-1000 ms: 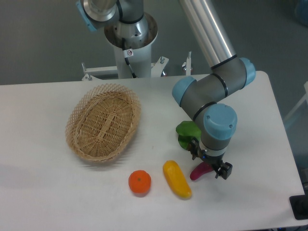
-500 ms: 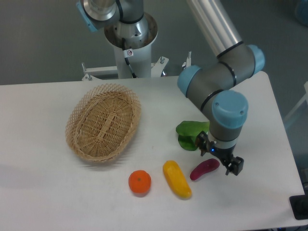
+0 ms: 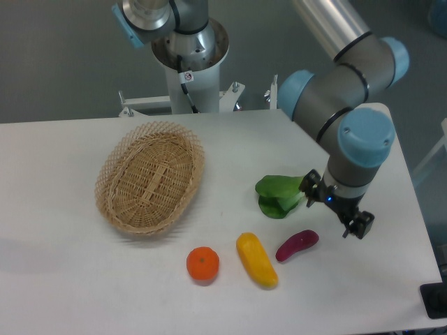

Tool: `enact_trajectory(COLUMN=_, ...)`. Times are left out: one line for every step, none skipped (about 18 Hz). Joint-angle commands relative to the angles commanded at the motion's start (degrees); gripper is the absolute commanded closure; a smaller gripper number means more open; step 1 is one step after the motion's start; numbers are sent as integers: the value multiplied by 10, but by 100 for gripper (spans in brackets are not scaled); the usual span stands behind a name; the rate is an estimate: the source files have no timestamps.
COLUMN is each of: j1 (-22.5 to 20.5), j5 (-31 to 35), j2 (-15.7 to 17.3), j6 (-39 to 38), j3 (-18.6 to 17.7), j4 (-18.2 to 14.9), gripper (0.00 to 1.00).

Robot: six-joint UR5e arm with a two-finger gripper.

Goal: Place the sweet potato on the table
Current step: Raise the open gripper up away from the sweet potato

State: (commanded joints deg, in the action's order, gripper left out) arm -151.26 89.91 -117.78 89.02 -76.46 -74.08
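sweet potato's down, job looks done

sweet potato (image 3: 297, 246) lies flat on the table (image 3: 63, 279), just right of the yellow veggie (image 3: 256, 259). gripper (image 3: 335, 206) above it, fingers apart, holding nothing.

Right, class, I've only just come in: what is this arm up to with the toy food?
The arm has let go of the sweet potato, which lies on the table just right of the yellow vegetable. The end effector is open and has risen away to the right, holding nothing. An orange, a green vegetable and an empty wicker basket sit nearby.
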Motion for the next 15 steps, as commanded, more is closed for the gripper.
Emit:
enact_trajectory(j1=-4, j5=0, j2=4, j6=10, j3=0, j4=-9, gripper=0)
enact_trajectory(j1=-11, j5=-1, j2=9, j6=19, j3=-1, j4=-15, gripper=0)
enact_trajectory(j1=-17, j5=-3, j2=11, j6=26, j3=-2, j4=-19, gripper=0)
enact_trajectory(j1=-19, j5=-9, j2=13, j6=31, j3=-3, j4=-22, gripper=0)
enact_trajectory(j1=-20, j5=-13, j2=14, j6=35, j3=-5, j4=-22, gripper=0)
enact_trajectory(j1=-20, j5=-13, j2=15, j6=38, j3=-10, j4=-20, gripper=0)
enact_trajectory(j1=-20, j5=-14, j2=15, j6=38, j3=-12, j4=-18, gripper=0)
enact_trajectory(j1=-20, j5=-14, j2=15, j6=38, j3=-12, j4=-18, gripper=0)
enact_trajectory(j1=-20, j5=-13, j2=14, j6=38, j3=-13, j4=-18, gripper=0)
enact_trajectory(j1=-20, j5=-13, j2=14, j6=38, j3=-13, j4=-17, gripper=0)
enact_trajectory(j1=-20, j5=-12, j2=14, j6=37, j3=-13, j4=-17, gripper=0)
enact_trajectory(j1=-19, j5=-11, j2=13, j6=37, j3=-15, j4=-17, gripper=0)
enact_trajectory(j1=-20, j5=-12, j2=14, j6=38, j3=-18, j4=-17, gripper=0)
enact_trajectory(j1=-20, j5=-11, j2=14, j6=37, j3=-18, j4=-16, gripper=0)
enact_trajectory(j1=-20, j5=-11, j2=14, j6=37, j3=-19, j4=-16, gripper=0)
